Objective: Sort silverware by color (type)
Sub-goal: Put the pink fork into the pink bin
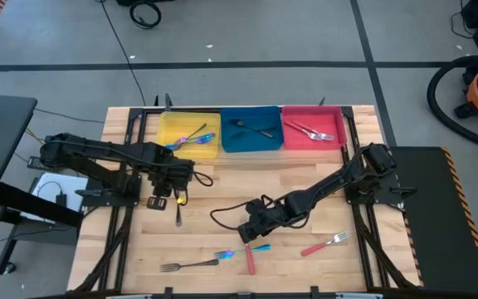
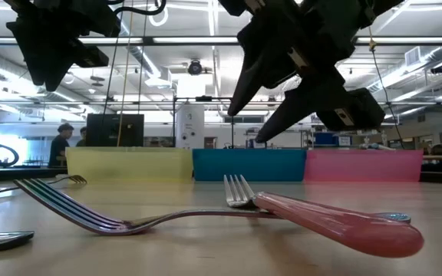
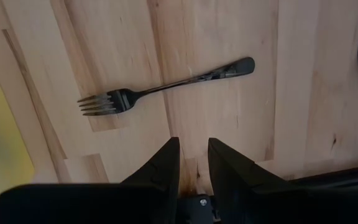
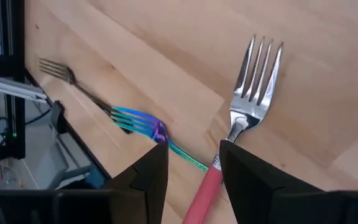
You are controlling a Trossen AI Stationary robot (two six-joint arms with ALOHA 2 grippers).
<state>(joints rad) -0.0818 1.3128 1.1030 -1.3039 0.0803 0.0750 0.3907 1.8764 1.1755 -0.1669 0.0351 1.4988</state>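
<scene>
My left gripper (image 1: 173, 198) hovers open with a narrow gap (image 3: 194, 168) near a dark grey fork (image 3: 166, 84) that lies flat on the wood (image 1: 178, 214). My right gripper (image 1: 251, 232) hangs open (image 4: 194, 171) over a red-handled silver fork (image 4: 253, 81) and an iridescent blue fork (image 4: 142, 121). These two cross each other on the table (image 1: 247, 253); in the low view the red handle (image 2: 344, 226) lies over the iridescent fork's stem (image 2: 167, 218). Neither gripper touches anything.
Yellow tray (image 1: 166, 124), blue tray (image 1: 232, 143) and red tray (image 1: 290, 141) stand in a row at the far edge, each with utensils inside. Another dark fork (image 1: 189, 265) lies near the near edge, and a second red-handled fork (image 1: 324, 243) sits to the right.
</scene>
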